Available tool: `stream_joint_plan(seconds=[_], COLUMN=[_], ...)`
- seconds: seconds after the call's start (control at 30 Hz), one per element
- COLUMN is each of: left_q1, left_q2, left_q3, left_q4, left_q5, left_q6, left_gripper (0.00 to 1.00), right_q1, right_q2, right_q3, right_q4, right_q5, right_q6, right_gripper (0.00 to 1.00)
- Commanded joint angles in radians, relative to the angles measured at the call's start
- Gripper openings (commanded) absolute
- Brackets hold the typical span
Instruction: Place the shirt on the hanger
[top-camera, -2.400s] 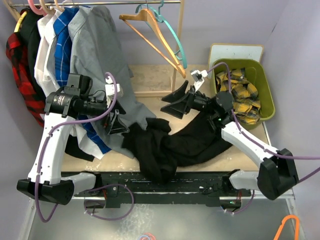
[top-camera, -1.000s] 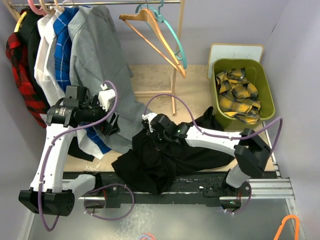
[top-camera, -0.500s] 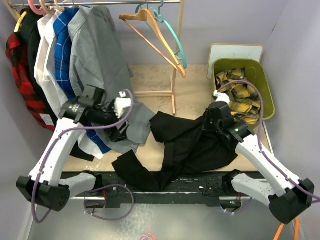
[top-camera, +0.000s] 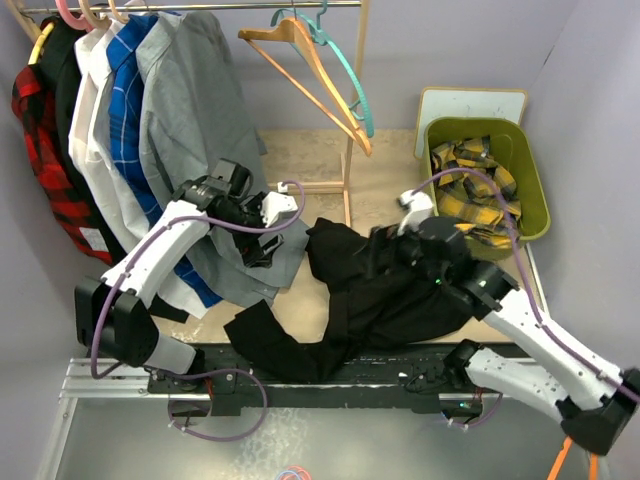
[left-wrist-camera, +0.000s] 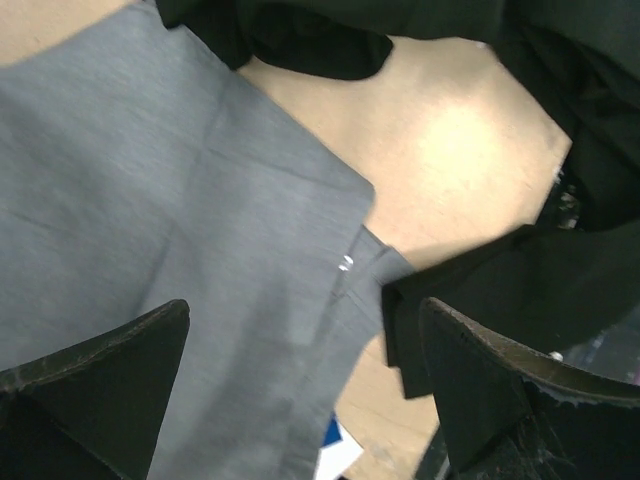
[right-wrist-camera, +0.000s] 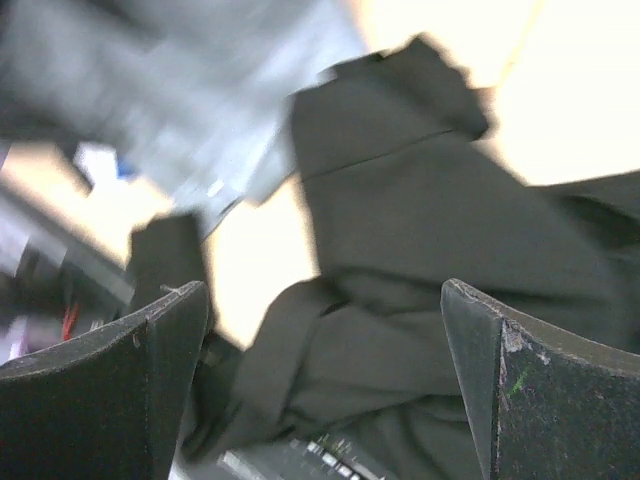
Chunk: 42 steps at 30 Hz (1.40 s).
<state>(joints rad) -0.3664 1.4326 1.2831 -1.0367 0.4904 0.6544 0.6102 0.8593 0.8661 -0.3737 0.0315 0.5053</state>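
Shirt (top-camera: 365, 300) partly under right arm (top-camera: 530, 322), blurred in wrist view

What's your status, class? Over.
Left hand open, over grey shirt's hem. Right hand open, above the shirt. Shirt heaped on table; hanger on rail, bare.

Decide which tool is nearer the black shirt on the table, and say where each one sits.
Right. The right tool hangs directly over the black shirt; the left tool is off its left edge, above the hem of the grey shirt.
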Motion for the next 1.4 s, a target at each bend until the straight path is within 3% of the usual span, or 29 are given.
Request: stream_joint_plan(seconds=[0.0, 0.13, 0.23, 0.43, 0.63, 0.8, 1.03, 1.17, 1.27, 1.3, 1.37], left_q1=[0.0, -0.001, -0.006, -0.026, -0.075, -0.17, -0.266, -0.294, -0.297, -0.296, -0.296], left_q2=[0.023, -0.053, -0.071, 0.017, 0.061, 0.08, 0.124, 0.156, 0.161, 0.158, 0.129], left_q3=[-0.008, -0.141, -0.206, -0.171, -0.171, -0.236, -0.28, -0.29, -0.287, -0.286, -0.285], left_q4=[0.21, 0.491, 0.655, 0.648, 0.482, 0.561, 0.715, 0.768, 0.781, 0.782, 0.769], left_q5=[0.05, 0.146, 0.227, 0.342, 0.396, 0.266, 0.135, 0.091, 0.076, 0.066, 0.04], left_q6=[0.058, 0.091, 0.136, 0.315, 0.595, 0.674, 0.679, 0.678, 0.665, 0.66, 0.659], left_gripper=[1.0, 1.0, 1.0, 1.0, 0.98, 0.95, 0.86, 0.48, 0.05, 0.0, 0.0], right_q1=[0.327, 0.447, 0.481, 0.551, 0.751, 0.915, 0.947, 0.95, 0.951, 0.95, 0.95], right_q2=[0.143, 0.32, 0.345, 0.311, 0.271, 0.266, 0.331, 0.372, 0.354, 0.34, 0.304], right_q3=[0.096, 0.164, 0.103, 0.006, -0.036, -0.067, -0.026, -0.003, -0.016, -0.031, -0.058], right_q4=[-0.034, -0.161, -0.157, -0.191, -0.245, -0.258, -0.305, -0.35, -0.352, -0.347, -0.331], right_q5=[0.15, 0.373, 0.39, 0.39, 0.478, 0.543, 0.566, 0.58, 0.585, 0.587, 0.587], right_q6=[-0.1, -0.006, 0.096, 0.383, 0.696, 0.864, 0.899, 0.934, 0.95, 0.955, 0.953], right_gripper=[1.0, 0.98, 0.98, 1.0, 1.0, 1.0, 1.0, 0.98, 0.97, 0.96, 0.95])
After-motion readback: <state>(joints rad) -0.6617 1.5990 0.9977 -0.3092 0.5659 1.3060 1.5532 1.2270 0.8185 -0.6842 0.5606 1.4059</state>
